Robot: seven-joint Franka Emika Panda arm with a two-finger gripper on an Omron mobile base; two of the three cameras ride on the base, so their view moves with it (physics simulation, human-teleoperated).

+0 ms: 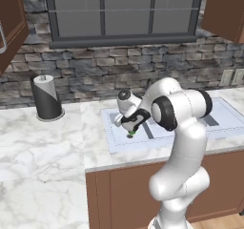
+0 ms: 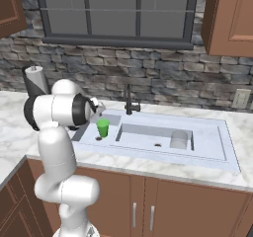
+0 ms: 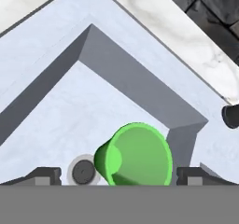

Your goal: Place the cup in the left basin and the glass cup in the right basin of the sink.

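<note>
1. I see the gripper (image 3: 119, 176) released, fingers (image 3: 44, 175) spread either side of the cup (image 3: 135, 155).
2. Cup stands upright in the left basin (image 2: 91, 132), beside its drain (image 3: 84, 171).
3. Glass cup (image 2: 179, 139) sits in the right basin (image 2: 148, 138).

A kitchen: sink (image 2: 225, 147) in marble counter (image 1: 43, 147), wooden cabinets (image 2: 163, 206), probably a paper-towel roll (image 1: 46, 97).

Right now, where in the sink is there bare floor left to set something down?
The right basin is bare from the centre divider to the glass cup at its right end. The left basin has bare floor around the cup and open gripper by its drain.
</note>
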